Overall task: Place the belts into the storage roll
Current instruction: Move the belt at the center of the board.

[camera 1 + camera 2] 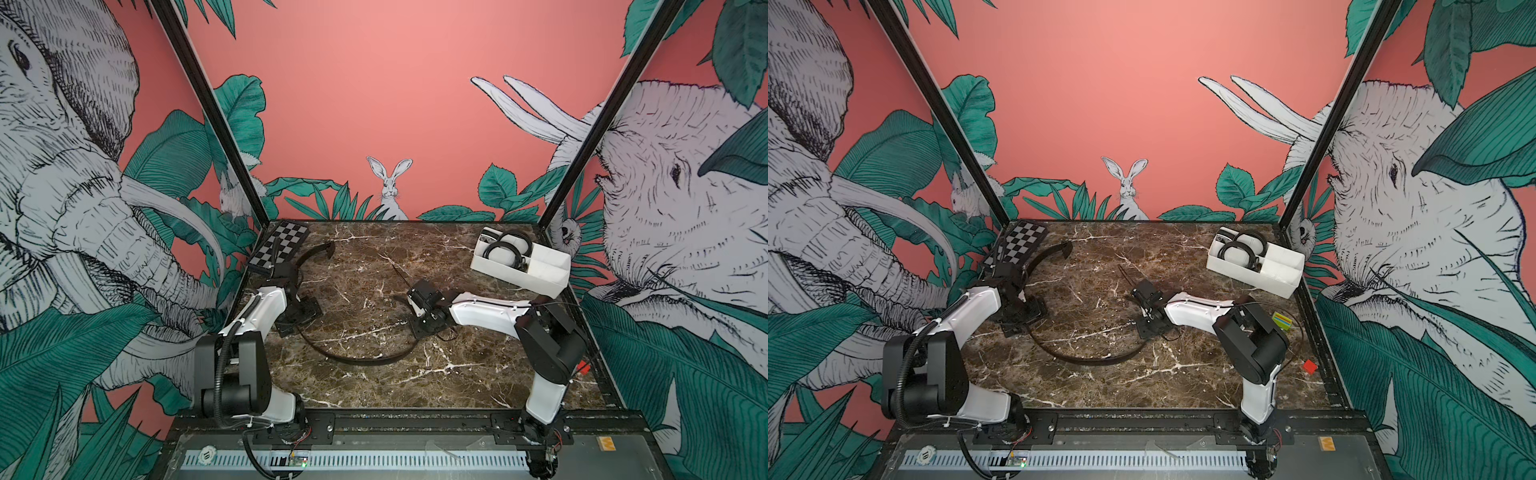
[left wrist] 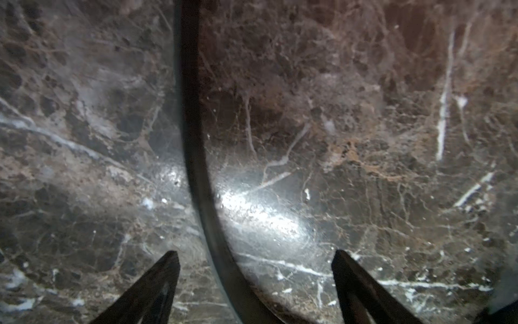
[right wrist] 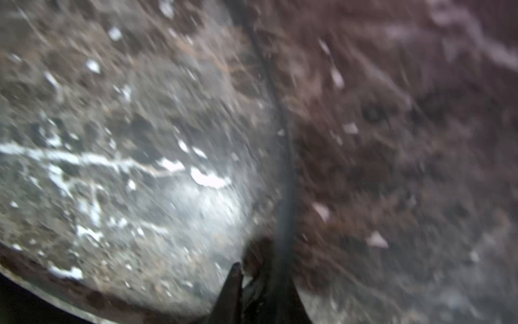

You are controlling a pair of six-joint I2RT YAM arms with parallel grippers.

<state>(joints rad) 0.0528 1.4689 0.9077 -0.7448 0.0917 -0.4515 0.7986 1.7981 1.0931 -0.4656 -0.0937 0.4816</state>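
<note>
One black belt lies in a long curve on the marble table, from near the checkerboard round to the middle. My left gripper is open and straddles this belt low over the table, its fingertips apart from the strap. My right gripper is shut on the belt's other end, which sticks up thin from it; that view is blurred. In both top views the storage roll stands at the back right, with two coiled belts in its far compartments.
A checkerboard lies at the back left corner. In a top view a green-and-yellow block and a small red block sit by the right edge, beside my right arm. Patterned walls close in three sides.
</note>
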